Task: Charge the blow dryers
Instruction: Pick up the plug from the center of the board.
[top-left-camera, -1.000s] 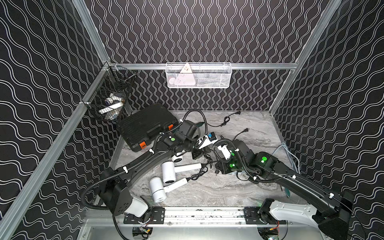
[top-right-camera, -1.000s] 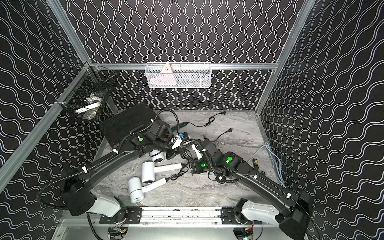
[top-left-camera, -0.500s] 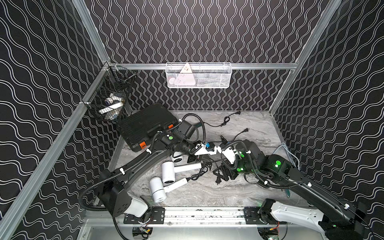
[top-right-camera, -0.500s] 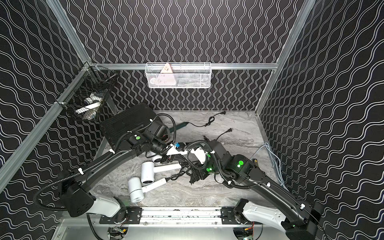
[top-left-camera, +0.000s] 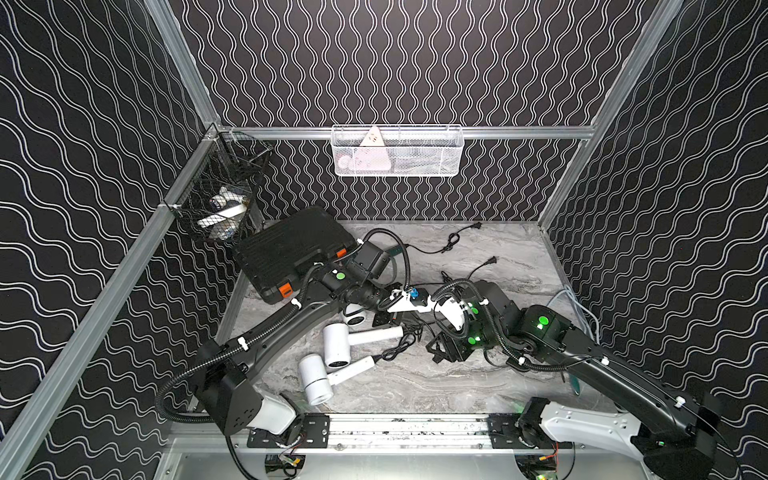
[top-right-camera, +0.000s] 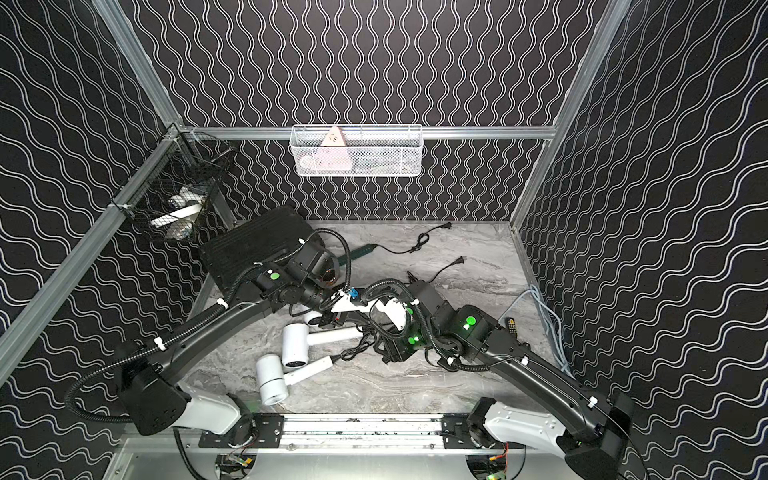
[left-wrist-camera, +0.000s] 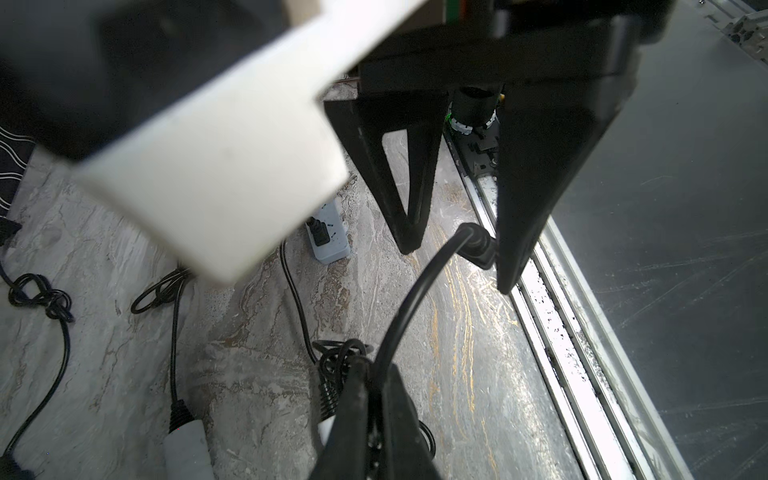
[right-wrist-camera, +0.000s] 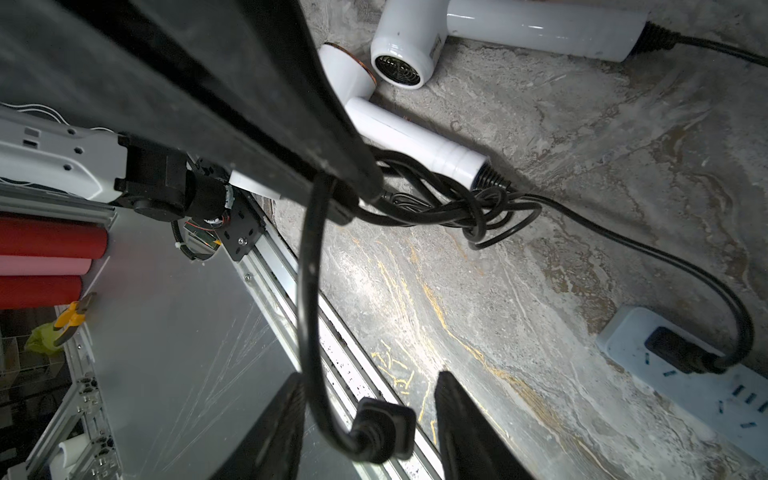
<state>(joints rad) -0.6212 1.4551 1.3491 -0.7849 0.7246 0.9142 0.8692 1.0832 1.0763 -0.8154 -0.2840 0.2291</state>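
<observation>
White on grey marble, nearest the rail: two dryers (top-left-camera: 336, 347) flat on the table (top-left-camera: 415, 386), barrels toward the near edge, cords tangled beside the handles. Just beyond, a third dryer (top-left-camera: 354, 318) half hidden under the left arm. Above the tangle, left fingers (left-wrist-camera: 349, 424) pinched fully together on a cord (left-wrist-camera: 409, 295), holding its plug (right-wrist-camera: 384, 428) up off the table; which dryer it belongs to, impossible to tell. Around that plug, right fingers (right-wrist-camera: 465, 436) parted, one on either side, apparently not yet touching it. Both wrists a little nearer the rail than a second ago, right elbow slightly out toward its own side. Reads as a hand-over: plug about to pass from a cord pinch to a proper grip. Close by, strip (right-wrist-camera: 706, 399) with one plug already seated, so one dryer probably done and this one next. Farther back, green dryer (top-right-camera: 359, 251) behind the left wrist, case (top-left-camera: 291, 245), and two loose plugs (top-left-camera: 492, 261) lying unplugged near the wall.
</observation>
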